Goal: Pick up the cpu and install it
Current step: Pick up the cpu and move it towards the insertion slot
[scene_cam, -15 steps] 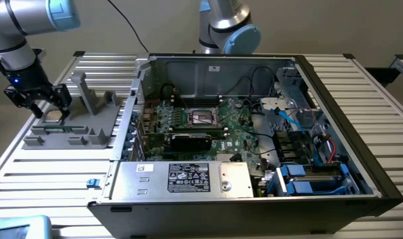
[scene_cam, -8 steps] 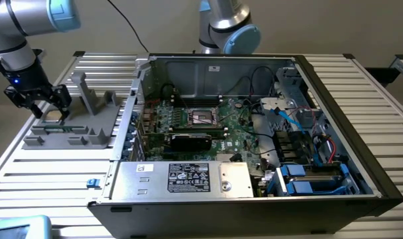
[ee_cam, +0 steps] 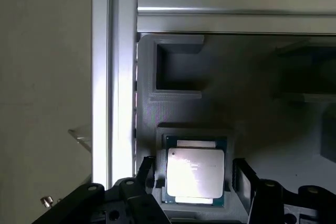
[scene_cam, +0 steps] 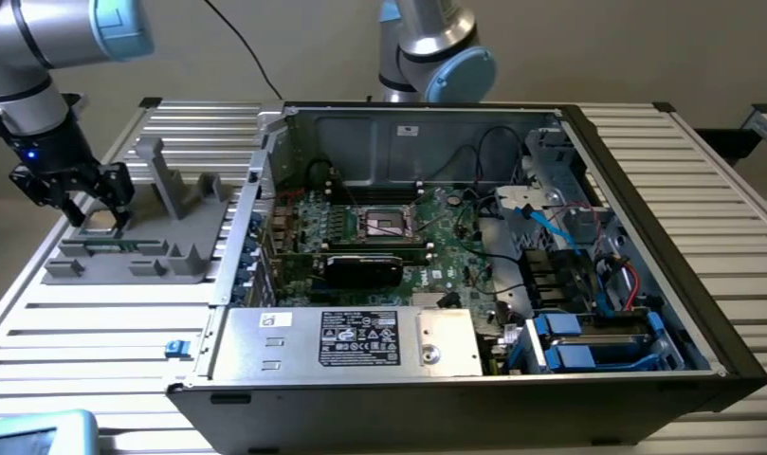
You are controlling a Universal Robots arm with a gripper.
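Gripper (scene_cam: 95,220) low over the grey fixture (scene_cam: 149,254), at the exterior view's left. In the wrist view you see its fingers (ee_cam: 148,174) spread, one on each side of the cpu (ee_cam: 195,176). A thin gap shows at both edges, so nothing is pinched. Cpu lies flat in a square pocket of the fixture, shiny silver top up, darker rim around it. You can see a second, bare pocket in the fixture near it. Fixture sits on the slatted table (scene_cam: 80,322), just beside the open case (scene_cam: 686,284). Socket (scene_cam: 386,224) is on the board inside the case, well apart from the gripper.
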